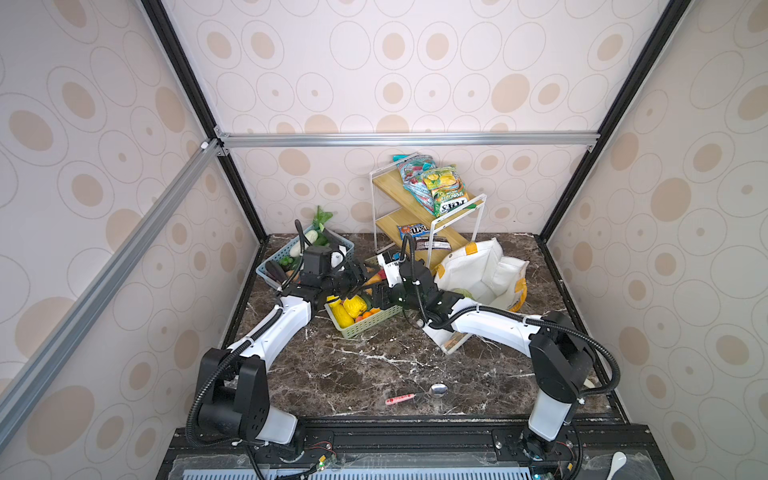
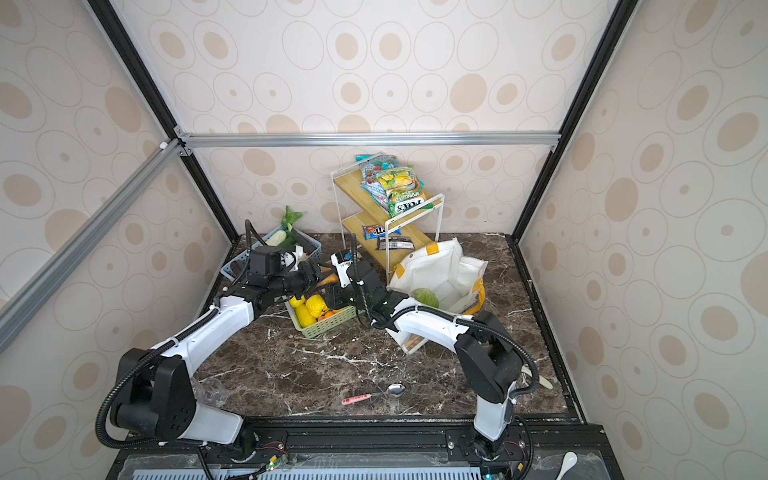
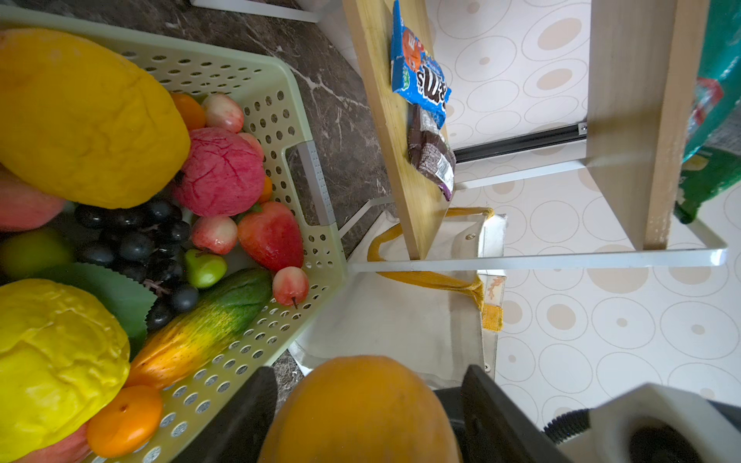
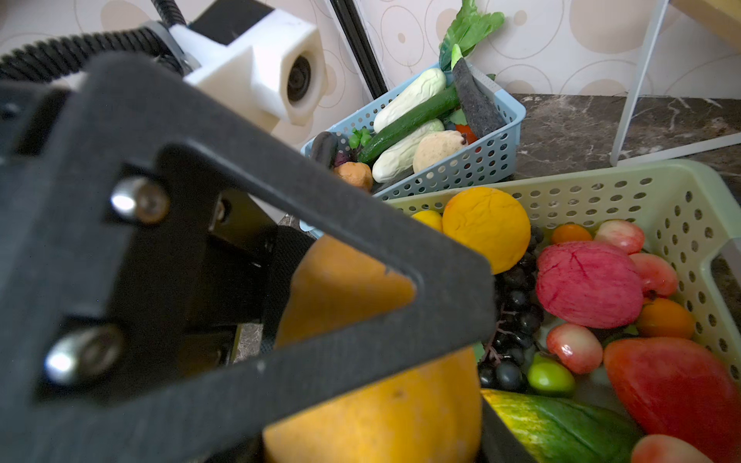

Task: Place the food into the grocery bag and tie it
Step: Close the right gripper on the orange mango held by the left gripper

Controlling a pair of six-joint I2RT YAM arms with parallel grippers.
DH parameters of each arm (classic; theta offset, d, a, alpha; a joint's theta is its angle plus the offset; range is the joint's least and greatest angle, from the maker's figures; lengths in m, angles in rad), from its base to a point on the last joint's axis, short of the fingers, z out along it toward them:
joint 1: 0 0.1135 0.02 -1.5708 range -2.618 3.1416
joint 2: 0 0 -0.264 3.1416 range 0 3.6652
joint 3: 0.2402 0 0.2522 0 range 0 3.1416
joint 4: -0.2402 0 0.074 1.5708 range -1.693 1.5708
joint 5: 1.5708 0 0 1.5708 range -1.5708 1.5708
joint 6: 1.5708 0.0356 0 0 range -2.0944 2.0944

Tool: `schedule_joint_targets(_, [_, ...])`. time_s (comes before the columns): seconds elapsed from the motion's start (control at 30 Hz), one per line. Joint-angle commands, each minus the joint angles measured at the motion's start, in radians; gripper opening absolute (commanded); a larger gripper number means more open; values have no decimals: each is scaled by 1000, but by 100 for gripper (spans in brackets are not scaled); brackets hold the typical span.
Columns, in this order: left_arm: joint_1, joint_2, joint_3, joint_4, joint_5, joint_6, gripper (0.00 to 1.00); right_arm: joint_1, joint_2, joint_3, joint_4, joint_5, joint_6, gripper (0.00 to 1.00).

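In both top views the left tool [image 1: 365, 279] and right tool [image 1: 380, 291] meet above the green basket [image 1: 365, 322], left of the grocery bag [image 1: 478, 270] on the desk [image 1: 374, 365].

Left wrist: the left tool's jaws flank the orange fruit [image 3: 361, 413]; firmness unclear.

Right wrist: the right tool [image 4: 373, 360] flanks that fruit; whether it clamps is unclear.

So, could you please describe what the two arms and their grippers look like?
Both arms have glossy white link shells, matte black joint housings and black corrugated cable conduits. The left arm and right arm match. The fingers are flat black plates with silver screws; white camera housings sit beside them.

Overhead stereo pair; close wrist views.
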Motion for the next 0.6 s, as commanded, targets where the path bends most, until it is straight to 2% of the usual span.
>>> schedule_joint_targets(0.0, [-9, -21, 10, 11, -10, -6, 78, 3, -14, -8, 23, -16, 11, 56])
schedule_joint_targets(0.27, [-4, -8, 67, -59, -68, 52, 88, 4, -26, -15, 14, -24, 12, 56])
schedule_joint_targets(0.57, [35, 3, 100, -76, -79, 66, 88, 4, -68, -29, -27, -9, 7, 55])
